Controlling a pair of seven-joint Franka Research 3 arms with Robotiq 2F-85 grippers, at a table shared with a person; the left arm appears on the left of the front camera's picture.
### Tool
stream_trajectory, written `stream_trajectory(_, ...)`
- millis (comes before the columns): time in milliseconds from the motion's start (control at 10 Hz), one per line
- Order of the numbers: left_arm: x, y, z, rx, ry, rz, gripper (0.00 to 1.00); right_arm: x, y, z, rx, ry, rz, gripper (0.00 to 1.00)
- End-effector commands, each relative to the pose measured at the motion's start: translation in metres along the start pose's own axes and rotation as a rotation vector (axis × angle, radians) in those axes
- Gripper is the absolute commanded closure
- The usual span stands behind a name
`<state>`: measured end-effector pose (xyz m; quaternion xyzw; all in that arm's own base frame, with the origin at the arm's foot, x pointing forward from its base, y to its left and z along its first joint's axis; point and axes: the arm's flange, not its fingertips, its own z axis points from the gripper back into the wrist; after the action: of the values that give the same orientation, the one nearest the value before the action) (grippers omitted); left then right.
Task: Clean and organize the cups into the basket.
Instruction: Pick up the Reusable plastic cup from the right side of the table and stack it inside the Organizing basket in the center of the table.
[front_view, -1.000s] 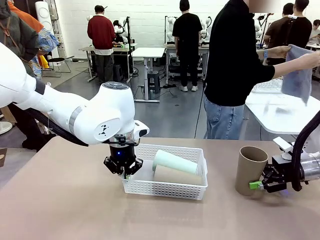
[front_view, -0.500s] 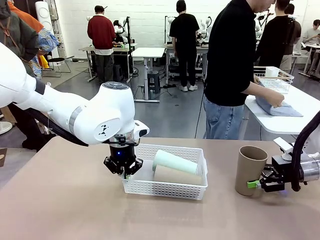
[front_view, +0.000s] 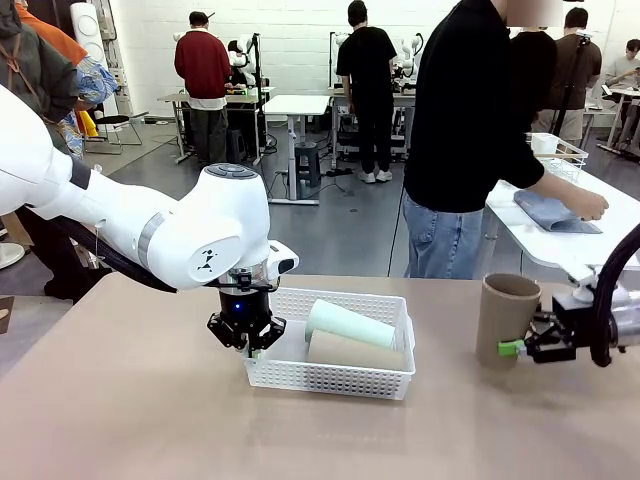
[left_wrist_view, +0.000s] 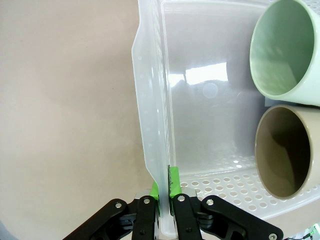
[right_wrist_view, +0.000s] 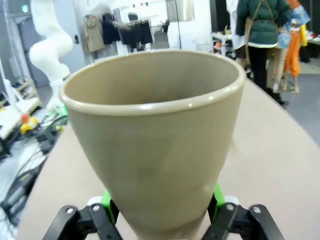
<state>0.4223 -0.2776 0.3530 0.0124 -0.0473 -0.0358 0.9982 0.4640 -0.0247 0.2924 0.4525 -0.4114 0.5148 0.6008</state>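
The white basket sits mid-table with a mint green cup and a tan cup lying side by side in it. My left gripper is shut on the basket's left short wall, one finger on each side. Seen from the left wrist, the mint cup and the tan cup show their open mouths. At the right, my right gripper is shut on the lower part of another tan cup, upright and held just above the table. In the right wrist view, green pads press both sides of that cup.
A person stands beyond the far edge, turned to a white side table with a blue cloth and a wire basket. Bare tan tabletop lies to the left and in front of the basket.
My right gripper closed a little on the tan cup and raised it off the table. The person laid the blue cloth on the side table. My left arm and the basket stayed still.
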Motion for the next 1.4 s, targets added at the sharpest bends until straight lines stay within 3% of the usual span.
stream_trajectory(0,-0.002,0.001,0.000,0.001,-0.007,-0.015,1.00,0.061,0.024,0.007,-0.054,0.026,-0.019,0.27)
stream_trajectory(300,-0.002,0.001,0.000,0.001,-0.007,-0.015,1.00,0.099,0.026,0.014,-0.116,0.024,-0.034,0.27)
stream_trajectory(400,-0.002,0.001,0.000,0.001,-0.007,-0.015,1.00,0.094,0.025,0.020,-0.057,0.016,0.004,0.27)
stream_trajectory(1000,-0.002,0.001,0.000,0.001,-0.007,-0.015,1.00,0.094,0.025,0.020,-0.057,0.016,0.004,0.27)
stream_trajectory(1100,-0.002,0.001,0.000,0.001,-0.007,-0.015,1.00,0.093,0.024,0.020,-0.067,0.024,-0.012,0.19)
stream_trajectory(1300,-0.002,0.001,0.000,0.001,-0.007,-0.015,1.00,0.133,0.032,-0.001,-0.023,0.181,0.073,0.19)
